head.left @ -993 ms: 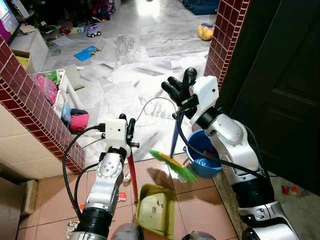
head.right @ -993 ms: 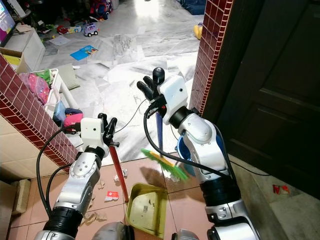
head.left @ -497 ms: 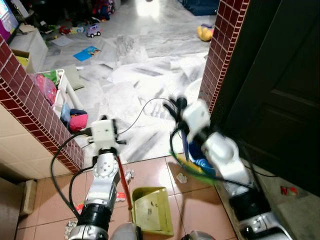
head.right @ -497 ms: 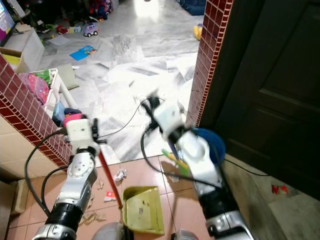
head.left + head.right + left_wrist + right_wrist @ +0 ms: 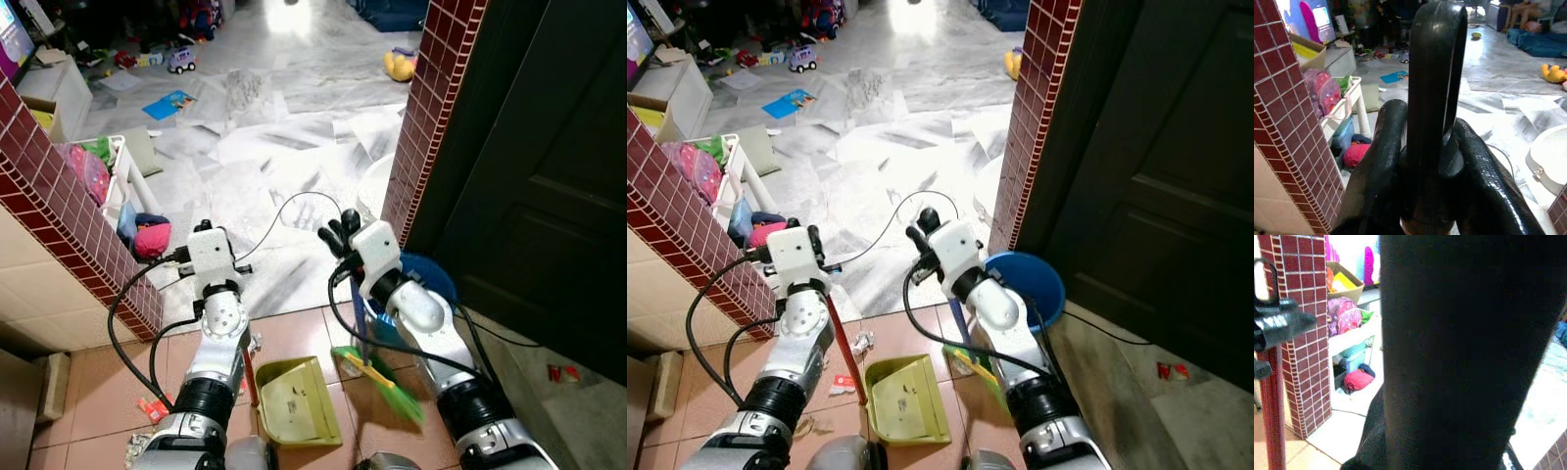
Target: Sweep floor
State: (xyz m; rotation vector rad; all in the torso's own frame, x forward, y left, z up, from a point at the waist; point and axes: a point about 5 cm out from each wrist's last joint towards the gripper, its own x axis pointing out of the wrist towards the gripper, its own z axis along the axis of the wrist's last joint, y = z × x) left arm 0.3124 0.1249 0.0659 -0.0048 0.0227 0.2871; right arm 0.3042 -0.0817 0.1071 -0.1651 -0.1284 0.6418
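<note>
Broom [image 5: 377, 367] in the right gripper [image 5: 340, 235], green bristles down on the pink tiles just right of the yellow-green dustpan [image 5: 294, 401], and the blue bucket [image 5: 431, 279] sits right behind the blue shaft, tucked against the brick pillar [image 5: 431, 108]. Over on the other side the left gripper [image 5: 1427, 147] has its two black fingers pressed tight around the black loop at the top of the dustpan's red handle [image 5: 844, 348], pan mouth facing the bristles. The right gripper's fingers wrap the black broom grip, clamped on as far as the head views let me judge; the wrist view is just dark handle up close.

Now the risks. Scraps of paper litter [image 5: 860, 343] lie left of the red handle, the far side of the pan from the broom, so a stroke from here could well miss them altogether, or flick bits past the pan lip if the pan sits tilted. A wide swing to the right would likely clip the bucket. And a black cable [image 5: 284, 211] loops over the marble ahead, ready to snag.

Pose: both forearms reach forward and down, elbows bent, wrists high over the handles; the right arm angles inward across the bucket, the left stands nearly upright over the pan
</note>
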